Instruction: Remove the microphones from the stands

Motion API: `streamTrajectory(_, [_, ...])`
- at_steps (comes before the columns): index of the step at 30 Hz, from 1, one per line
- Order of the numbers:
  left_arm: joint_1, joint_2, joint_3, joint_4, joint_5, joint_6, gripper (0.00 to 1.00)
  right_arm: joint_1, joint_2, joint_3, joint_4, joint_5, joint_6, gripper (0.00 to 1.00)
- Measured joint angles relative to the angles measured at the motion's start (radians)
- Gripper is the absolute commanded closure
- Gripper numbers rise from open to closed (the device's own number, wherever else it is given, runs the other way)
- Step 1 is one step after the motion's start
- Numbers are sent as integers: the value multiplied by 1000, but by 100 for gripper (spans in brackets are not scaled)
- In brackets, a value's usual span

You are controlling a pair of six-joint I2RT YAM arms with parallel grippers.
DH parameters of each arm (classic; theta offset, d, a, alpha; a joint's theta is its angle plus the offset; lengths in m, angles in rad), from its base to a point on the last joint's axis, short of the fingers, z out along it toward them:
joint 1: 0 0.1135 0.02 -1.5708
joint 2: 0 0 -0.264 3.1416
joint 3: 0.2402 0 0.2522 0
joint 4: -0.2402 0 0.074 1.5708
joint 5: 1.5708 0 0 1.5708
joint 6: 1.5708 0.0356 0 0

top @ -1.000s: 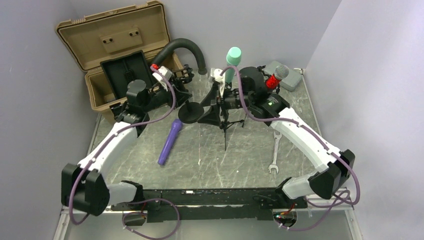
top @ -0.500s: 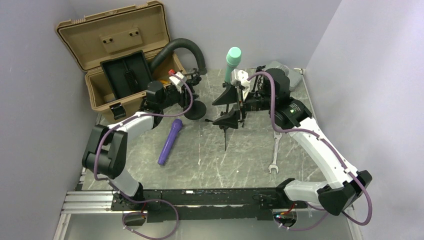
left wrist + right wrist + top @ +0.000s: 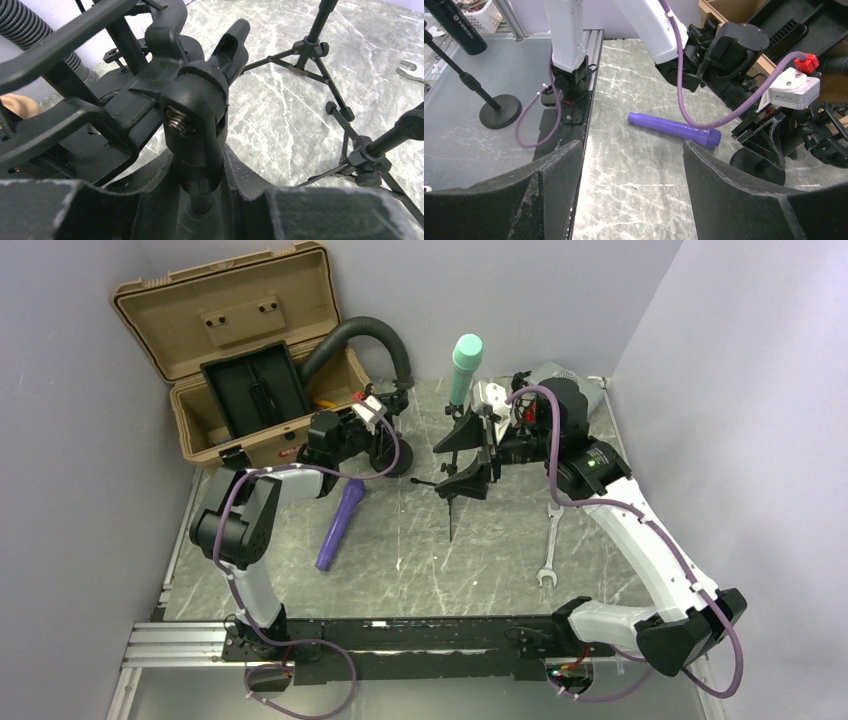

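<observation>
1. Microphones are seen in three places. A teal microphone (image 3: 465, 362) is carried upright on top of a tripod stand (image 3: 450, 512) at the far middle of the table (image 3: 420, 565).
2. The right gripper (image 3: 631, 150) is held beside that tripod stand, below the teal microphone's head. Its jaws are spread wide and nothing is seen between them.
3. A purple microphone (image 3: 339, 524) is laid flat on the table, left of the tripod stand and near a round-base stand (image 3: 393, 460). It is touched by neither gripper.
4. The round-base stand is set upright, and its clip, shown close in the left wrist view, is seen empty.
5. The left gripper (image 3: 197, 192) is closed narrowly about the stem of the round-base stand, just under the swivel joint of the clip.
6. A tan case (image 3: 215, 310) is stood open at the far left corner, with a black corrugated hose (image 3: 370, 335) arched beside it toward the stands.
7. A wrench (image 3: 551, 540) is laid flat on the right part of the table, near the right arm and well apart from the microphones.
</observation>
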State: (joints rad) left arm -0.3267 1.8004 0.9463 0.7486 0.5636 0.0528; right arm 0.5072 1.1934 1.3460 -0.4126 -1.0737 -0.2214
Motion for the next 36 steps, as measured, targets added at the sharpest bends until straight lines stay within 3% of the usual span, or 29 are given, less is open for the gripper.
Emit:
streamTrajectory(14, [-19, 28, -50, 101, -16, 52, 100, -50, -26, -60, 28, -33, 21, 23])
streamTrajectory(22, [-39, 2, -79, 50, 34, 74, 100, -57, -66, -93, 54, -40, 32, 22])
streamTrajectory(36, [-51, -8, -53, -29, -27, 81, 100, -62, -88, -105, 66, -47, 33, 21])
